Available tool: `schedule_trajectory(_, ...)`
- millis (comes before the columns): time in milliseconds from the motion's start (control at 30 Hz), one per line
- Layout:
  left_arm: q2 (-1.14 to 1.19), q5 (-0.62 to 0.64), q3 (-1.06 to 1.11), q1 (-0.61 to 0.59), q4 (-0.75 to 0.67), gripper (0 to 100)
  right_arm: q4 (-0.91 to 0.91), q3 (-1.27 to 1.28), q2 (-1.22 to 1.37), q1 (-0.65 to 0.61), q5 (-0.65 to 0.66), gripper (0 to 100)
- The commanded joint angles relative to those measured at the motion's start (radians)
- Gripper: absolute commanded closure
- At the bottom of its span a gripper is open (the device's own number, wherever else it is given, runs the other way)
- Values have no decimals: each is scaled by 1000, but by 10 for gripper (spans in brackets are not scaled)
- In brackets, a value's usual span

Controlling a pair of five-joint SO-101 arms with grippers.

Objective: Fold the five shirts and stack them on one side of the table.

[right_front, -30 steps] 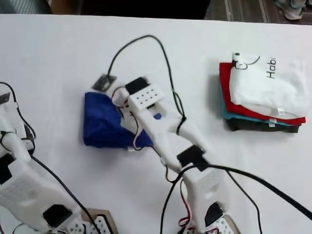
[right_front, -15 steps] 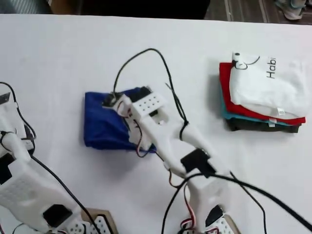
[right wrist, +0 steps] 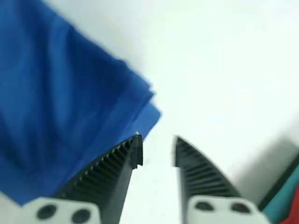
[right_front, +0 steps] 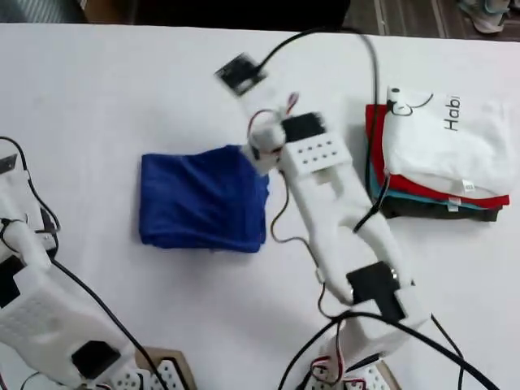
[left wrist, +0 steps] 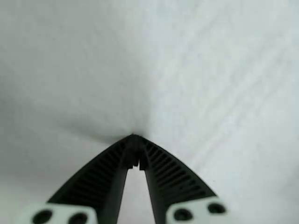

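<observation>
Rightward across the counter [right_front: 97, 89] the right arm [right_front: 341, 219] has swung, off the blue shirt [right_front: 199, 199], which now lies flat as a folded rectangle mid-counter. The stack of four folded shirts [right_front: 439, 162] sits well apart at the right side, white on top. The right claw [right wrist: 157, 140] hangs parted and empty just beside the blue shirt's corner. The left claw [left wrist: 135, 140] is closed on nothing. Folding looks done; the next move calls for gripping the blue shirt's edge and carrying it onto the stack.
</observation>
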Motion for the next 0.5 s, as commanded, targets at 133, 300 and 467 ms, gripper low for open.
schedule_trajectory(133,3,14,44,3,-8,973,-13,-160,203,-45,-23,837)
schedule_trajectory(300,3,14,44,3,-8,973,-13,-242,240,-104,-23,843)
schedule_trajectory(467,3,14,44,3,-8,973,-16,-281,288,-104,-17,843)
